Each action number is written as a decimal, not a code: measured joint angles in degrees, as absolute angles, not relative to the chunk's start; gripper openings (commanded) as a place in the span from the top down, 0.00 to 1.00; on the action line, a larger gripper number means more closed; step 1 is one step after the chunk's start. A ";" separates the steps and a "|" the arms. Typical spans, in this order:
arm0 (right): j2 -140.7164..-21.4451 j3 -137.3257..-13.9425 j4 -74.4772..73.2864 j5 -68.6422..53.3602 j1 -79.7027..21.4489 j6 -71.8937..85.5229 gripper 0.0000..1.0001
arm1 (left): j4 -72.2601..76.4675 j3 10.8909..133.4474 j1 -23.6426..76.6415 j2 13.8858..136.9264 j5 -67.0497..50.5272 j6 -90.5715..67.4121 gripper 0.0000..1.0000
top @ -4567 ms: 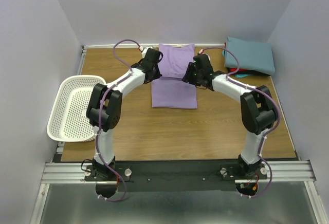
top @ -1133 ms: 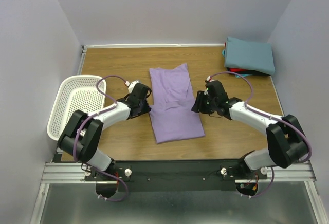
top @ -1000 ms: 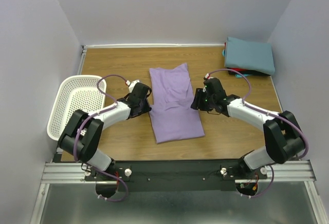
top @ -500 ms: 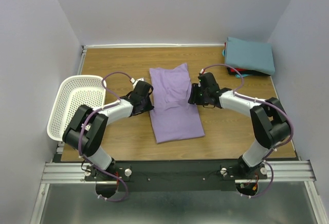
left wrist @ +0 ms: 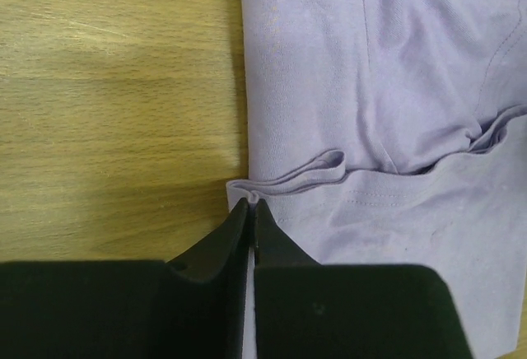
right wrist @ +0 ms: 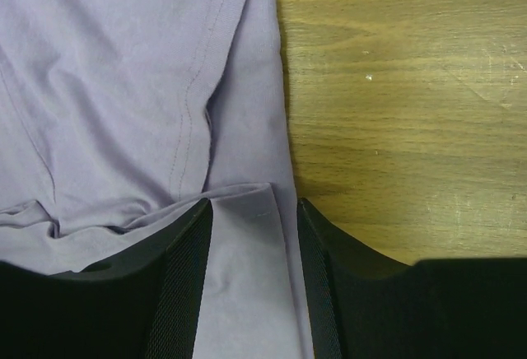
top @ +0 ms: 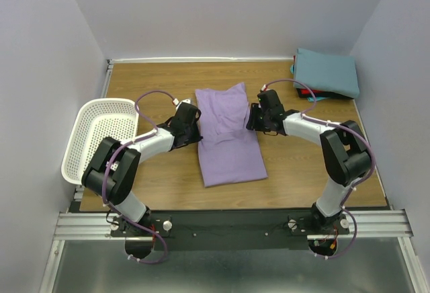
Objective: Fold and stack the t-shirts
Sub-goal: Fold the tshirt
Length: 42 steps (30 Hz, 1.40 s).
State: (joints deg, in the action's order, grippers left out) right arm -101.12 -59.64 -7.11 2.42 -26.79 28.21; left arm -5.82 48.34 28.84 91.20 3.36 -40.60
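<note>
A lavender t-shirt [top: 228, 135] lies folded lengthwise in the table's middle, with a cross fold halfway up. My left gripper [top: 196, 132] is at its left edge. In the left wrist view the jaws [left wrist: 249, 204] are shut on a pinch of the shirt's [left wrist: 370, 87] hem at the fold. My right gripper [top: 251, 119] sits at the right edge. It [right wrist: 251, 211] is open, its fingers straddling the folded edge of the shirt [right wrist: 123, 87]. A teal t-shirt [top: 327, 71] rests folded on a red one [top: 308, 94] at the back right.
A white perforated basket [top: 101, 138] stands at the table's left edge. Walls close in the back and both sides. Bare wood [top: 168, 172] surrounds the lavender shirt.
Both grippers have moved toward the bases along the shirt's sides to the cross fold. The left jaws have closed on the hem. The right jaws stay open.
</note>
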 measured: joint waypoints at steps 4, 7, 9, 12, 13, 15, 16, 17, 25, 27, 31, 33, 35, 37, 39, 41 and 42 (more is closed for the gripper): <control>-101.97 -59.96 -6.98 2.39 -26.79 28.16 0.58 | -5.74 48.34 28.82 91.20 2.92 -40.27 0.91; -102.37 -59.99 -6.94 2.37 -26.79 28.16 0.62 | -5.67 48.34 28.82 91.20 2.72 -40.23 0.92; -102.61 -59.99 -6.92 2.37 -26.76 28.18 0.63 | -5.67 48.34 28.82 91.20 2.63 -40.21 0.92; -102.98 -59.99 -6.92 2.37 -26.79 28.21 0.63 | -5.67 48.38 28.82 91.20 2.39 -40.18 0.92; -103.07 -59.99 -6.92 2.37 -26.79 28.18 0.63 | -5.67 48.42 28.82 91.20 2.31 -40.18 0.92; -103.22 -59.99 -6.92 2.35 -26.79 28.21 0.64 | -5.67 48.51 28.82 91.20 2.22 -40.18 0.92; -103.26 -59.99 -6.92 2.35 -26.79 28.18 0.67 | -5.67 48.62 28.82 91.20 2.07 -40.18 0.92; -103.28 -59.99 -6.92 2.33 -26.76 28.18 0.67 | -5.67 48.71 28.82 91.20 1.96 -40.18 0.92; -103.28 -59.99 -6.92 1.74 -26.79 28.23 0.79 | -5.58 49.08 28.82 91.20 1.39 -40.07 0.94; -103.26 -59.99 -6.90 1.56 -26.79 28.21 0.88 | -5.54 49.08 28.82 91.20 1.37 -40.07 0.94; -103.24 -59.99 -6.90 1.30 -26.79 28.21 0.96 | -5.50 49.08 28.82 91.20 1.30 -40.05 0.95; -103.04 -59.96 -6.90 1.17 -26.76 28.18 0.97 | -5.48 49.08 28.82 91.18 1.28 -40.03 0.95; -102.67 -59.94 -6.92 1.08 -26.79 28.23 0.99 | -5.50 49.08 28.82 91.05 1.26 -40.01 0.96; -101.75 -59.90 -6.94 0.95 -26.79 28.21 0.99 | -5.50 49.08 28.82 90.56 1.23 -39.86 0.96; -100.47 -59.79 -6.94 0.89 -26.76 28.23 0.99 | -5.48 49.08 28.82 89.86 1.10 -39.68 0.96; -98.63 -59.68 -6.94 0.80 -26.79 28.23 0.99 | -5.41 49.08 28.82 89.03 0.56 -39.46 0.96; -97.58 -59.64 -6.92 0.78 -26.79 28.23 1.00 | -5.34 49.08 28.82 88.36 0.27 -39.20 0.97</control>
